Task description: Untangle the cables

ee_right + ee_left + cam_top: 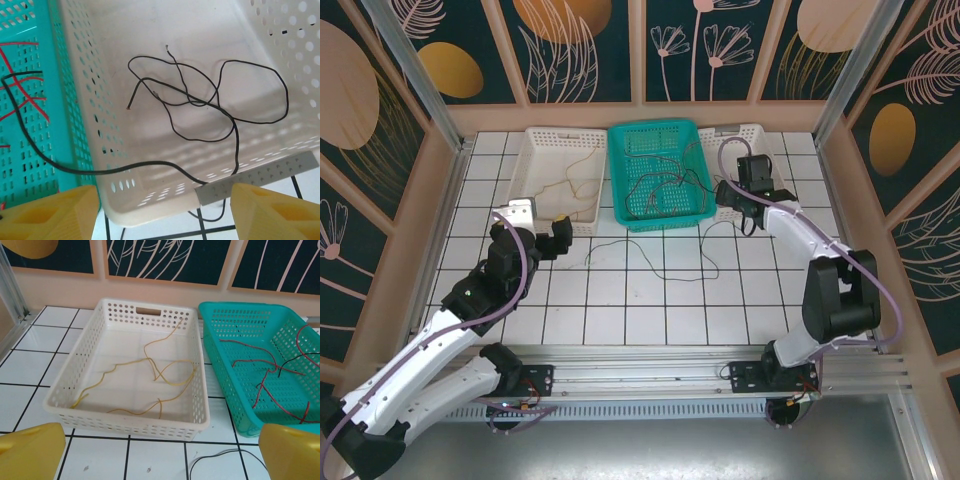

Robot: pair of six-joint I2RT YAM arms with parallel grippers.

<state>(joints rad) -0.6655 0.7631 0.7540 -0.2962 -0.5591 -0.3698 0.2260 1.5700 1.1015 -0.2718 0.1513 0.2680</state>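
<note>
Item: thin, limp cables, part sorted by colour. Yellow wires (pixel 146 357) lie loose in the white perforated plastic basket (pixel 65 385) on the left. Red wires (pixel 250 345), crossed with black ones, lie in the teal perforated plastic basket (pixel 225 325) in the middle, apparently the unsorted heap. Black wires (pixel 200 103) lie looped in the second white perforated basket (pixel 85 100) on the right. One long black wire (pixel 50 163) trails from the teal basket over the white wall and down past the near rim, likely mid-transfer. Another black strand (pixel 215 455) lies on the white tiled table (pixel 620 320), in front of the teal basket. Right gripper (pixel 162 215): yellow jaws apart at the near rim of the right basket, the trailing wire crossing the gap between them, nothing clamped. Left gripper (pixel 160 460): jaws spread wide, empty, high over the tiles facing the basket of yellow wires, seemingly standing by.
</note>
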